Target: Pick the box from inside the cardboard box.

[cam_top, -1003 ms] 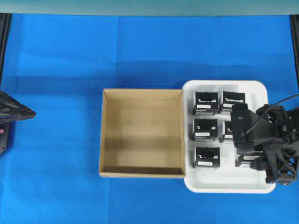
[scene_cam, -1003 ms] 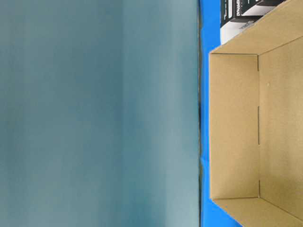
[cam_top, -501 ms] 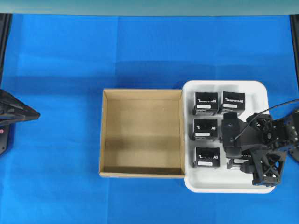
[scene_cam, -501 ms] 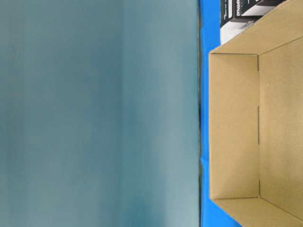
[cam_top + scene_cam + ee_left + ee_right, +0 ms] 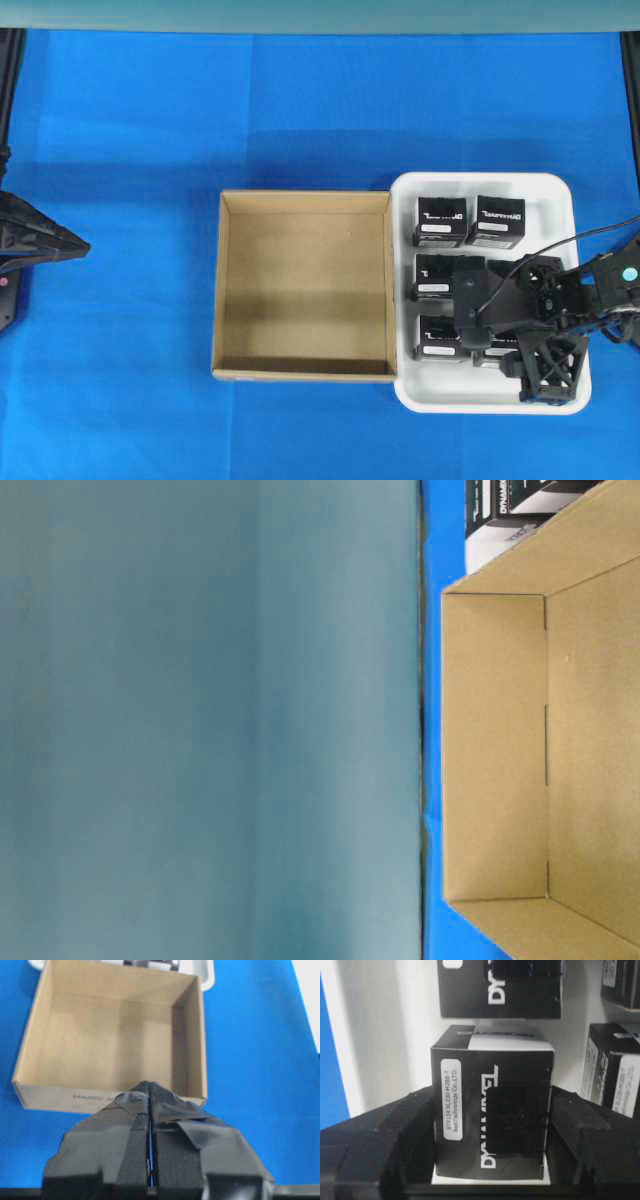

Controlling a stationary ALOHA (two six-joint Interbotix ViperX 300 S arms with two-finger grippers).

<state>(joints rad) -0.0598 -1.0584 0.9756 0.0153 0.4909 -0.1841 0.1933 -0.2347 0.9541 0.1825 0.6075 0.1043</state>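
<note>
Right gripper (image 5: pixel 490 1180) straddles a box (image 5: pixel 492 1120) in the white tray (image 5: pixel 555 195), jaws spread to its width, holding it. Cardboard box (image 5: pixel 303 285) beside the tray holds nothing (an odd fit to the task). Left gripper (image 5: pixel 150 1097) pinched shut, idle.

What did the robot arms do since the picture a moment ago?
The right gripper came down into the white tray, at its right column of black boxes. One box is held between its fingers. The left gripper crept slightly right, staying shut. The cardboard box and the other boxes stayed put.
</note>
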